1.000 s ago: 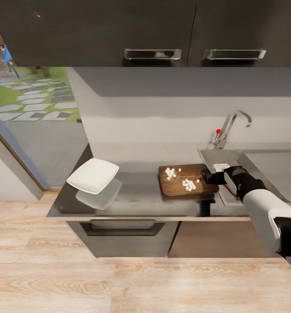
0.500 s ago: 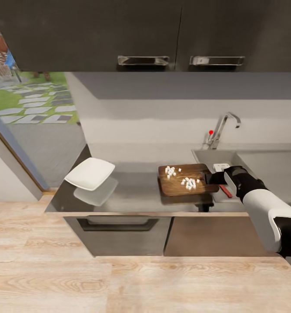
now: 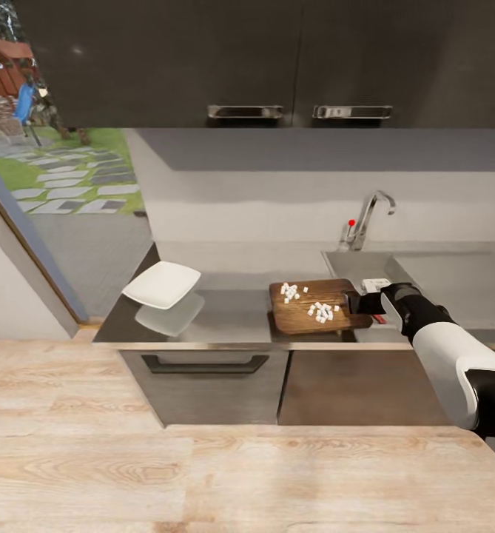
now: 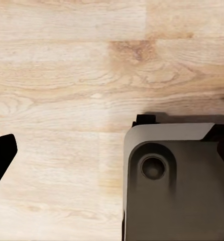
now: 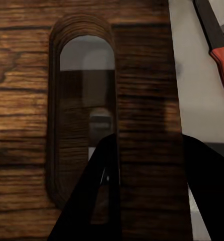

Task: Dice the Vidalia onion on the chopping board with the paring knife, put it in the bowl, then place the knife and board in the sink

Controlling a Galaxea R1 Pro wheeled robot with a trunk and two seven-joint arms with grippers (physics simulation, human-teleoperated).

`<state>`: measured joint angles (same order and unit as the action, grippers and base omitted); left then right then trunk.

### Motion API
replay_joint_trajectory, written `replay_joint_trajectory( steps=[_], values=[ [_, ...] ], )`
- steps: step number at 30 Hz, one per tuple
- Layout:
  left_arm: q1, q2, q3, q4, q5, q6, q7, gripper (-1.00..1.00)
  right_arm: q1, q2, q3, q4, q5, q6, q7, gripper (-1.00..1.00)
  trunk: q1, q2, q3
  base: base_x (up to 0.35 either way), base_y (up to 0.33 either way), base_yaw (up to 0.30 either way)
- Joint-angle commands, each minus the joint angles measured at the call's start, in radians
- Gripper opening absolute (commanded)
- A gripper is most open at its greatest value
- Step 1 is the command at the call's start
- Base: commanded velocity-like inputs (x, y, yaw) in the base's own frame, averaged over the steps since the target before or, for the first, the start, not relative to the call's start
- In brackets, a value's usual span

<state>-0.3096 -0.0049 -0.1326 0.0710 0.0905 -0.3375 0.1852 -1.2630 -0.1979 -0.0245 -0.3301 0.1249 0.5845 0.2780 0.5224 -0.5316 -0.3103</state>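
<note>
Moved chopping board (image 3: 310, 307), lengthwise toward sink (image 3: 354, 265).

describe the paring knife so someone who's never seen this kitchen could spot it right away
Start at the steel sink under the chrome faucet. Beside it, the right gripper holds the chopping board; the paring knife lies just past that edge, the only red-handled, dark-bladed thing there.

I see dark wall cabinets (image 3: 277, 59) at twelve o'clock with two steel handles (image 3: 245, 112). At ten o'clock a window (image 3: 62, 170) looks onto grass and paving stones. Below, a grey drawer (image 3: 206, 374) sits beside a brown door (image 3: 354, 385). Pale wood floor (image 3: 203, 481) spreads at six o'clock.
</note>
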Motion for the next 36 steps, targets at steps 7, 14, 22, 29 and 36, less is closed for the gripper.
replay_joint_trajectory(
  steps=[7,14,22,29,36],
  values=[
    [-0.002,0.001,-0.008,0.004,0.01,-0.008,0.0,1.0,0.0,0.0,-0.003,-0.002,0.009,0.005,0.007,-1.0,0.0,-0.001,0.008,0.011,0.236,0.0],
    [-0.002,0.0,-0.008,0.004,0.009,-0.008,0.0,1.0,-0.001,0.001,-0.003,-0.002,0.009,0.005,0.007,-1.0,0.0,-0.001,0.016,0.009,0.115,0.0],
    [-0.002,0.0,-0.008,0.004,0.01,-0.008,0.0,1.0,0.0,0.002,-0.003,-0.001,0.009,0.005,0.007,-1.0,0.0,-0.001,0.026,0.0,0.004,0.0],
    [-0.002,0.0,-0.008,0.004,0.011,-0.006,0.0,1.0,-0.001,0.002,-0.003,-0.001,0.009,0.005,0.007,-1.0,0.0,-0.001,0.037,0.0,0.0,0.0],
    [-0.002,0.0,-0.008,0.004,0.009,-0.006,0.0,1.0,-0.001,0.003,-0.003,-0.001,0.009,0.005,0.007,-1.0,0.0,-0.001,0.048,0.0,0.0,0.0]
  ],
)
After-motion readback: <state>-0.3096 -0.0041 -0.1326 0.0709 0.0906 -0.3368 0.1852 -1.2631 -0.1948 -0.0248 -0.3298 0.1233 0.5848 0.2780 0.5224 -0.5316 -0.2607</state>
